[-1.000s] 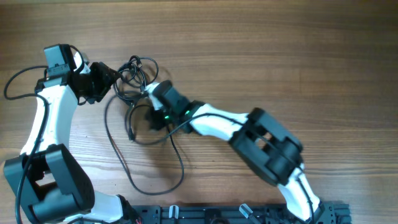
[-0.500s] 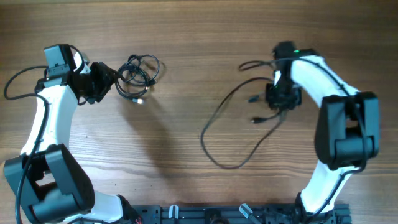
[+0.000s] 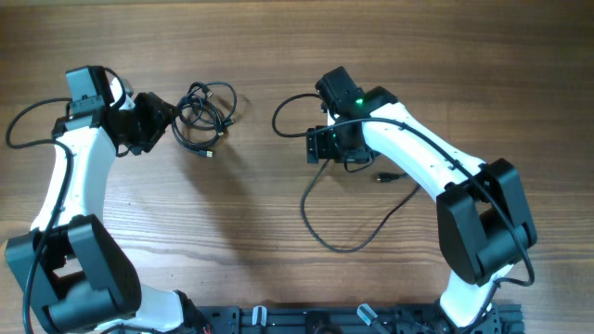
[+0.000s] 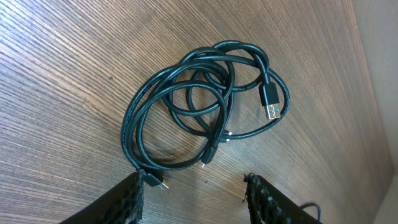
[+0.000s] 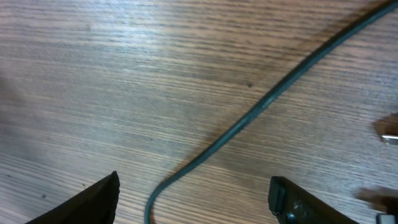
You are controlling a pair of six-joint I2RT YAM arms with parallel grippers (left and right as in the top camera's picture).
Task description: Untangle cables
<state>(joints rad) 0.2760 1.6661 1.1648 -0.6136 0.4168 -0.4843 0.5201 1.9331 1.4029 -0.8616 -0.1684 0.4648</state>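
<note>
Bending inward, right pincer (image 3: 316,146) hangs wide, seemingly above loose cable (image 5: 249,118).

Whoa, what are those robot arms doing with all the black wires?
They are untangling them on a wooden table. The left gripper sits open right at the edge of a coiled bundle of black cables, which has a USB plug showing. The right gripper hangs open over one loose cable, which lies spread out by itself in a long loop. Neither seems to be gripping anything.
</note>
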